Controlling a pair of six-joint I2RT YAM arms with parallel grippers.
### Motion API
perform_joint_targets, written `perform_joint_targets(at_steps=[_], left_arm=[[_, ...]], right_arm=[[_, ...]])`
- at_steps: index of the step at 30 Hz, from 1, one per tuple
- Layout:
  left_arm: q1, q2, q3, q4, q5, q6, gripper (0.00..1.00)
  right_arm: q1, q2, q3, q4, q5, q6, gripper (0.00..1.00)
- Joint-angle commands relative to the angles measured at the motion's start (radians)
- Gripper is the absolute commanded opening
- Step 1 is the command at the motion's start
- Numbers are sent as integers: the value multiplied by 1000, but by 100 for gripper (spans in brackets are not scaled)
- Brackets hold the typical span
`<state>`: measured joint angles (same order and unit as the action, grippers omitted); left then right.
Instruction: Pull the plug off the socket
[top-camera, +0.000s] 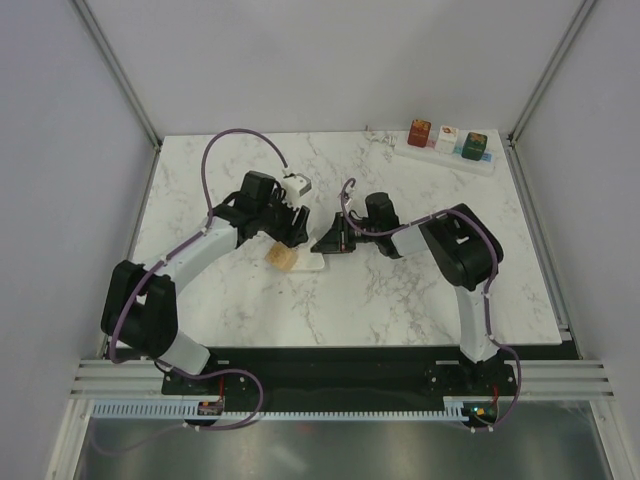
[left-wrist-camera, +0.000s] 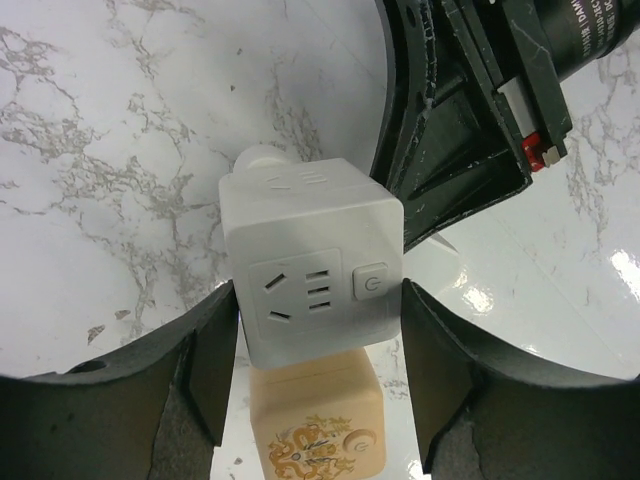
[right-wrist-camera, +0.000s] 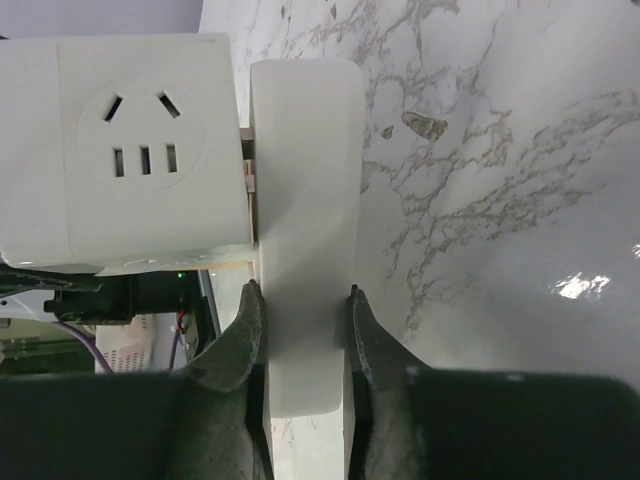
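Observation:
A white cube plug (left-wrist-camera: 310, 270) sits in the socket, a long white strip (right-wrist-camera: 305, 190) seen edge-on in the right wrist view. A thin gap with prongs shows between the plug (right-wrist-camera: 130, 150) and the strip. A tan cube plug (left-wrist-camera: 318, 425) with a dragon print sits beside the white one and also shows in the top view (top-camera: 284, 258). My left gripper (left-wrist-camera: 318, 290) is shut on the white cube plug, one finger on each side. My right gripper (right-wrist-camera: 303, 290) is shut on the strip's end. In the top view both grippers, left (top-camera: 293, 228) and right (top-camera: 325, 243), meet mid-table.
A second white power strip (top-camera: 492, 166) lies at the back right corner with a red cube (top-camera: 419, 132), a white cube (top-camera: 446, 139) and a green cube (top-camera: 475, 146) on it. The left arm's purple cable (top-camera: 240, 135) loops over the back left of the marble table (top-camera: 400, 300).

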<state>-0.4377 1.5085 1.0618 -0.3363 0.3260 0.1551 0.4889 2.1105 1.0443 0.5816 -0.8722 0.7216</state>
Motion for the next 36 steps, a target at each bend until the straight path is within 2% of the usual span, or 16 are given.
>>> perform_joint_targets(at_steps=[1,2,3,5,6,8,14,16,17,19,20,24,26,30,33,36], left_arm=[[-7,41,29,-89,-1,12,59],[-9,44,30,-87,-8,12,62],[-9,44,29,-86,-16,12,70],[-10,41,20,-78,-47,6,76],[-16,41,15,-66,-53,6,83],[-22,44,0,-50,-68,6,87],[-42,102,21,-38,-99,9,88],[-42,122,35,-32,-110,-2,83],[-42,143,43,-32,-113,-2,70],[-42,159,64,-40,-113,-3,33],[-42,159,69,-38,-114,-9,2],[-42,76,2,43,-59,-26,2],[-42,23,-45,141,-32,-25,2],[-42,-177,-188,317,53,-17,2],[-42,-293,-275,439,51,-8,2],[-44,-321,-293,441,1,3,2]], right_arm=[[4,29,2,159,-25,93,6],[4,37,2,181,-31,110,0],[4,51,0,205,-37,133,0],[4,63,-7,280,-60,189,0],[1,66,-10,290,-60,199,0],[-3,71,-15,299,-62,210,0],[-1,75,-10,296,-68,216,0],[-3,75,-12,294,-68,216,0],[-1,74,-12,288,-64,213,0],[-3,72,-10,247,-48,210,0],[-3,74,-13,238,-25,226,0],[11,91,-59,315,41,353,0],[23,109,-72,377,47,418,0],[25,129,-95,443,68,484,0],[24,141,-110,500,82,528,0],[25,154,-115,517,90,549,0]])
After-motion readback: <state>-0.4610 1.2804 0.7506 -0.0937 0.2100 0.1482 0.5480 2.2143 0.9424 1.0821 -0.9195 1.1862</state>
